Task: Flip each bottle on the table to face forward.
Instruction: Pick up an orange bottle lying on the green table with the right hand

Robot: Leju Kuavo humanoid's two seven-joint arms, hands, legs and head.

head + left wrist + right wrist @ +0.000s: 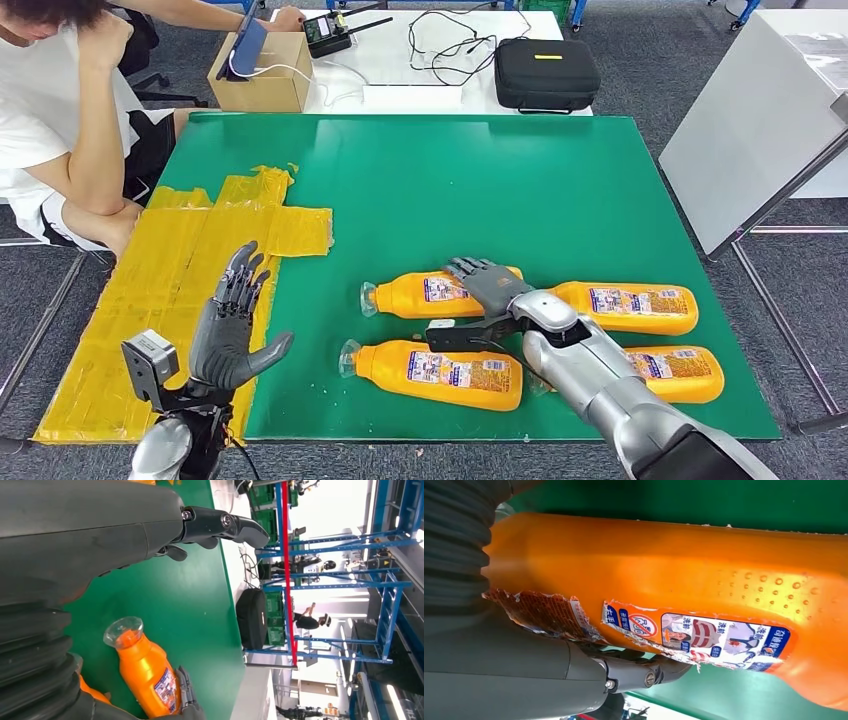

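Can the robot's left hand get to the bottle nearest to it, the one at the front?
Probably yes. The left hand is open and raised beside the front-left bottle, with only bare green mat between them. The right hand rests on a different bottle.

The green mat (480, 190) lies bare across the upper and middle part of the head view, giving wide passage there. The lower right is crowded: four orange bottles lie in two rows, upper-left bottle (425, 295), upper-right bottle (630, 307), lower-left bottle (440, 372) and lower-right bottle (675, 372), with only narrow green strips between the rows. The right hand (487, 282) and its arm cross this cluster. At left, the left hand (232, 325) stands over wrinkled yellow tape (190, 260), near a seated person (60, 130).
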